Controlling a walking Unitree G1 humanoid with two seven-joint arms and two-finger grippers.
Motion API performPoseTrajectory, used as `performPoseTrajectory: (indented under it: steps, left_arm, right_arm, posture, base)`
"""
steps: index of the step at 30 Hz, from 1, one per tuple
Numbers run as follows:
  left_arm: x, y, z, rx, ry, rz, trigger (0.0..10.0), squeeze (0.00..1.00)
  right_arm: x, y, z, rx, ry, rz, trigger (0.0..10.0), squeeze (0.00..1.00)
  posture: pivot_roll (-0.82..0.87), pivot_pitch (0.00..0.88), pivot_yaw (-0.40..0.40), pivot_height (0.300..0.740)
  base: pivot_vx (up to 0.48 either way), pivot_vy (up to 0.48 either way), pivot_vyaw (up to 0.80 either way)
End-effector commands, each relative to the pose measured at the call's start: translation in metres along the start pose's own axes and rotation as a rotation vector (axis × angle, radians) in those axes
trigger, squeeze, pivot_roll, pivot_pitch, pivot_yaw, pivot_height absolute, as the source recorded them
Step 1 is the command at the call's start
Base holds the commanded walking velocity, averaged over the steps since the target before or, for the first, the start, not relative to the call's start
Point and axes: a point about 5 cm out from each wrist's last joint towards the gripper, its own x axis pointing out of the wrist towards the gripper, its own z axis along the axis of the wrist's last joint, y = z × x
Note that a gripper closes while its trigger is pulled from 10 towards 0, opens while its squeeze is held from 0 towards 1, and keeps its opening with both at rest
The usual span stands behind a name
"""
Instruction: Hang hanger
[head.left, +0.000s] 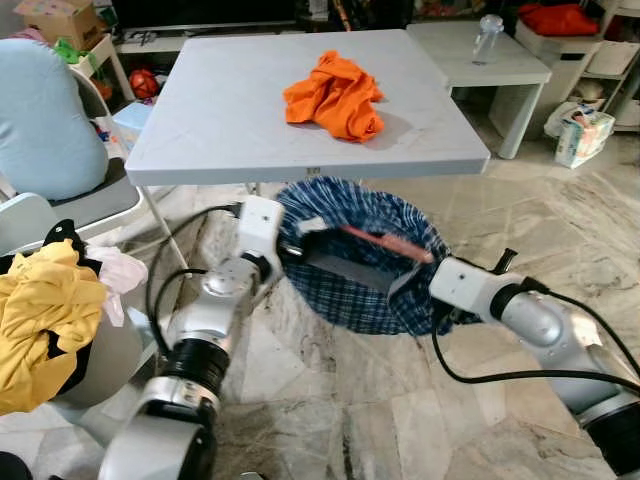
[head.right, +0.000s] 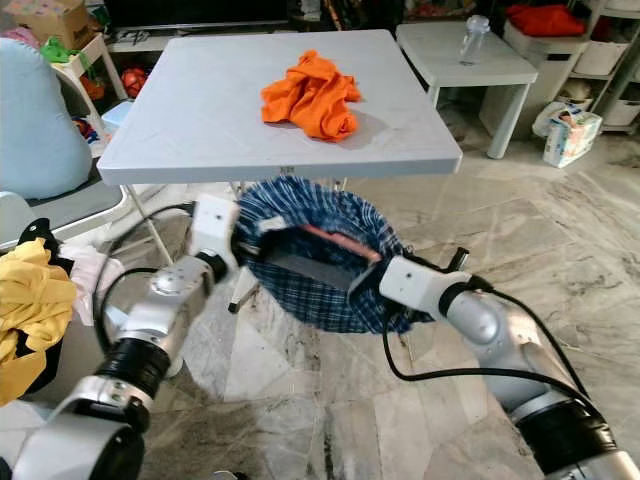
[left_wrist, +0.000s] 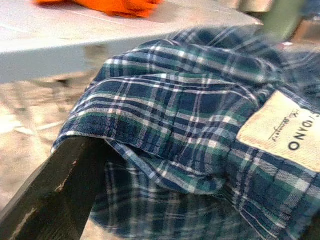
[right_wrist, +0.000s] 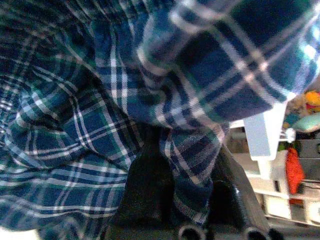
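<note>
You held the plaid shirt (head.left: 365, 250) stretched between both grippers, low in front of the surface (head.left: 230, 150). Both pairs of fingers were clenched on its cloth. The pink hanger (head.left: 385, 243) lay inside; hanging was not yet done.

Landmark: folding table (head.left: 230, 130), ahead of robot. On it, toward its right half: crumpled garment (head.left: 335, 95).

Just in front of table's near edge, above the floor: plaid shirt (head.left: 365, 255), stretched between both arms. Left gripper (head.left: 290, 247) at shirt's left side, right gripper (head.left: 446, 274) at its right side. Hanger (head.left: 385, 243) lies across shirt's opening, between the grippers.

Right of table, further back: small side table (head.left: 500, 70), a bottle (head.left: 487, 35) standing on it.

Left of table: chair (head.left: 60, 150). Nearer the robot than the chair, at the left: pile of clothes (head.left: 45, 315).
</note>
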Motion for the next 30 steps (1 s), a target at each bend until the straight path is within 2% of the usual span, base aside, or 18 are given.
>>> performPoseTrajectory:
  steps: [1,3,5,6,8,10,13,17,19,20,21,23,25,27,28,29,30]
  left_arm:
    - [0.001,-0.009,0.015,0.014,-0.043,-0.077,10.0,0.00]
    - [0.001,-0.012,0.029,-0.045,-0.094,-0.109,10.0,0.00]
    - [0.001,-0.011,0.031,-0.056,-0.100,-0.112,10.0,0.00]
    - [0.001,-0.008,0.037,-0.084,-0.119,-0.102,10.0,0.00]
    - [0.000,0.009,0.050,-0.175,-0.164,-0.029,10.0,0.00]
    - [-0.003,0.022,0.053,-0.211,-0.174,0.031,10.0,0.00]
    - [-0.010,0.042,0.047,-0.216,-0.139,0.107,10.0,0.00]
    - [-0.012,0.046,0.046,-0.217,-0.132,0.118,10.0,0.00]
    - [-0.020,0.060,0.041,-0.217,-0.106,0.162,10.0,0.00]
    - [-0.020,0.060,0.041,-0.217,-0.106,0.162,10.0,0.00]
    - [-0.024,0.068,0.039,-0.218,-0.094,0.191,10.0,0.00]
    - [-0.028,0.080,0.038,-0.213,-0.086,0.244,10.0,0.00]
    - [-0.029,0.082,0.040,-0.217,-0.093,0.247,10.0,0.00]
    - [-0.026,0.077,0.044,-0.219,-0.109,0.228,10.0,0.00]
    - [-0.022,0.070,0.045,-0.221,-0.113,0.203,10.0,0.00]
    - [-0.016,0.054,0.043,-0.231,-0.114,0.151,10.0,0.00]
    - [-0.014,0.050,0.043,-0.234,-0.114,0.139,10.0,0.00]
  right_arm:
    - [0.000,-0.001,-0.001,-0.060,0.000,-0.003,10.0,0.00]
    - [0.000,0.002,-0.007,-0.092,0.020,0.017,10.0,0.00]
    - [0.000,0.003,-0.008,-0.097,0.022,0.019,10.0,0.00]
    - [-0.001,0.003,-0.012,-0.107,0.032,0.023,10.0,0.00]
    - [-0.005,0.005,-0.020,-0.120,0.041,0.031,10.0,0.00]
    - [-0.007,0.005,-0.025,-0.130,0.043,0.035,10.0,0.00]
    - [-0.015,0.001,-0.031,-0.090,0.020,0.039,10.0,0.00]
    - [-0.018,-0.001,-0.034,-0.082,0.014,0.037,10.0,0.00]
    - [-0.031,-0.015,-0.046,-0.046,0.010,0.039,10.0,0.00]
    - [-0.031,-0.015,-0.046,-0.046,0.010,0.039,10.0,0.00]
    - [-0.038,-0.021,-0.051,-0.030,-0.006,0.054,10.0,0.00]
    - [-0.049,-0.034,-0.067,-0.023,0.040,0.066,10.0,0.00]
    - [-0.051,-0.038,-0.072,-0.042,0.064,0.058,10.0,0.00]
    - [-0.047,-0.044,-0.068,0.027,0.061,-0.001,10.0,0.00]
    - [-0.042,-0.042,-0.060,0.060,0.034,-0.011,10.0,0.00]
    - [-0.031,-0.031,-0.042,0.117,-0.022,0.000,10.0,0.00]
    - [-0.028,-0.028,-0.037,0.129,-0.036,0.006,10.0,0.00]
  posture:
    - [0.03,0.050,0.001,0.740]
    - [0.03,0.051,0.001,0.740]
    - [0.03,0.051,0.001,0.740]
    - [0.03,0.051,0.001,0.740]
    - [0.03,0.051,0.001,0.740]
    - [0.03,0.052,0.002,0.740]
    - [0.03,0.055,0.004,0.740]
    - [0.03,0.055,0.004,0.740]
    - [0.02,0.057,0.004,0.740]
    - [0.02,0.057,0.004,0.740]
    - [0.02,0.058,0.005,0.740]
    - [0.01,0.058,0.003,0.740]
    - [0.01,0.060,0.003,0.740]
    - [0.01,0.060,0.003,0.740]
    - [0.01,0.060,0.003,0.740]
    - [0.01,0.059,0.002,0.740]
    - [0.01,0.059,0.002,0.740]
  base:
    - [0.000,0.000,0.00]
    - [0.000,0.000,0.00]
    - [0.000,0.000,0.00]
    - [0.000,0.000,0.00]
    - [0.000,0.000,0.00]
    - [0.000,0.000,0.00]
    - [0.000,0.000,0.00]
    - [0.000,0.000,0.00]
    - [0.000,0.000,0.00]
    - [0.000,0.000,0.00]
    - [0.000,0.000,0.00]
    - [0.000,0.000,0.00]
    - [0.000,0.000,0.00]
    - [0.000,0.000,0.00]
    - [0.000,0.000,0.00]
    - [0.000,0.000,0.00]
    - [0.000,0.000,0.00]
